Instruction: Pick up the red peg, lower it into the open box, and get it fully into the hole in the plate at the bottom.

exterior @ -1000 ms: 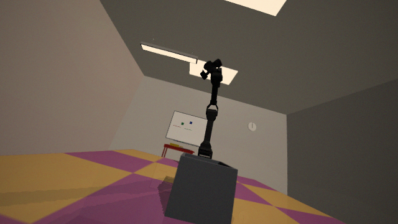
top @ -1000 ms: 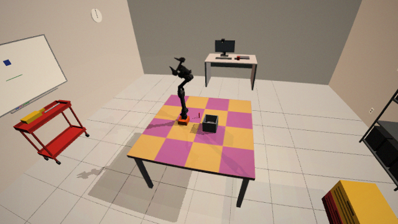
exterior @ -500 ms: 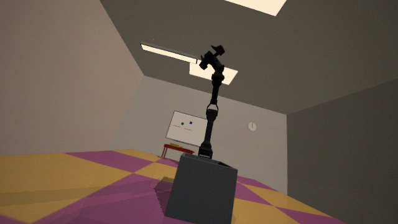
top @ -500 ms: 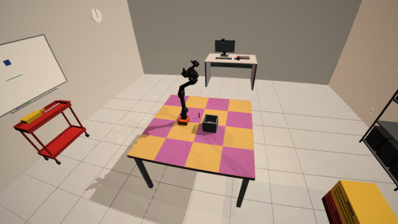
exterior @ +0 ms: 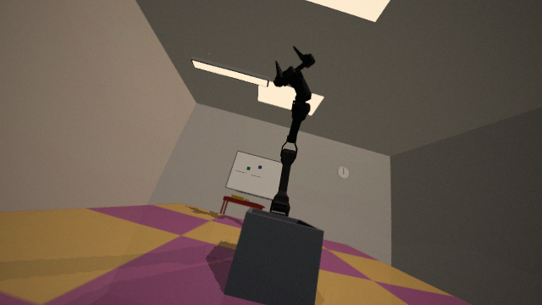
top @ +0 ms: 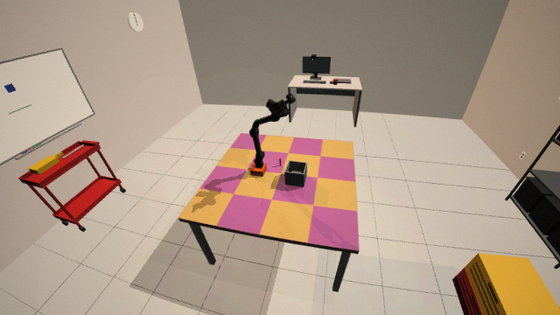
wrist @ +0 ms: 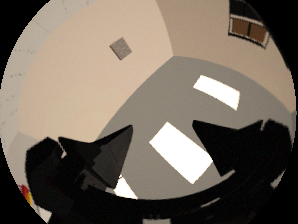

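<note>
Gripper (top: 292,99) (exterior: 284,56) (wrist: 163,126) was spread wide, nothing grasped, high above table. Red peg (top: 280,162) stood on the tabletop, outside the box (top: 296,175) (exterior: 275,258), at its ten o'clock in the top view. Pick, lowering and insertion all remained.

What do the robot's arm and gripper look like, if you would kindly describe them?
The arm is black, slim and jointed, with an orange block at its foot. The gripper is black too, with two wedge-shaped fingers tapering to points. I can make out no markings or cables on either.
</note>
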You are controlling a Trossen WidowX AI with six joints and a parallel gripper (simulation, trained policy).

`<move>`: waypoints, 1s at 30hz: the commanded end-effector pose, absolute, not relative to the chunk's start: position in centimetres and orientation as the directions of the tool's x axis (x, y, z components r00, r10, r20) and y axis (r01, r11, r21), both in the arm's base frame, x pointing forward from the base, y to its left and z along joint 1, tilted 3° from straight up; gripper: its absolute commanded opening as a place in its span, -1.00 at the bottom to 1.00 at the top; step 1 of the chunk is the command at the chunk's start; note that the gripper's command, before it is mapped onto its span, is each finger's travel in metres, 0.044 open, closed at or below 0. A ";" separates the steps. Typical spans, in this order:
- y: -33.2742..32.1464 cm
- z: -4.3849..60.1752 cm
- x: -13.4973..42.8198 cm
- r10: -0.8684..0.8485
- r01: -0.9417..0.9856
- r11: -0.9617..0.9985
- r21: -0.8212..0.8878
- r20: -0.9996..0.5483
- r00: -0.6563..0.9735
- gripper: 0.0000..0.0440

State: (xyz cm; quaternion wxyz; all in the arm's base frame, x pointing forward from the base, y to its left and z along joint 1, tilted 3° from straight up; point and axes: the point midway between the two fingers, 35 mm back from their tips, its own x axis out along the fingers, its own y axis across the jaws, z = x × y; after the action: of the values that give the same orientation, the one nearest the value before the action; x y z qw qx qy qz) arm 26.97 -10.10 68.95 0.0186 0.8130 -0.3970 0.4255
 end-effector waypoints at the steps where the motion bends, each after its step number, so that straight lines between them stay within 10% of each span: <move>1: -9.3 66.8 29.7 -0.624 -0.669 -0.705 -0.235 0.653 0.429 1.00; 30: -1.2 49.0 39.9 -0.384 -0.409 -0.794 0.450 0.151 0.911 1.00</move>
State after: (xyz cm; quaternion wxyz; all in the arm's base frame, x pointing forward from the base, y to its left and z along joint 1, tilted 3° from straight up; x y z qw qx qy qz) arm 39.32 -2.15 51.63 0.2090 0.9458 -0.2391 0.0685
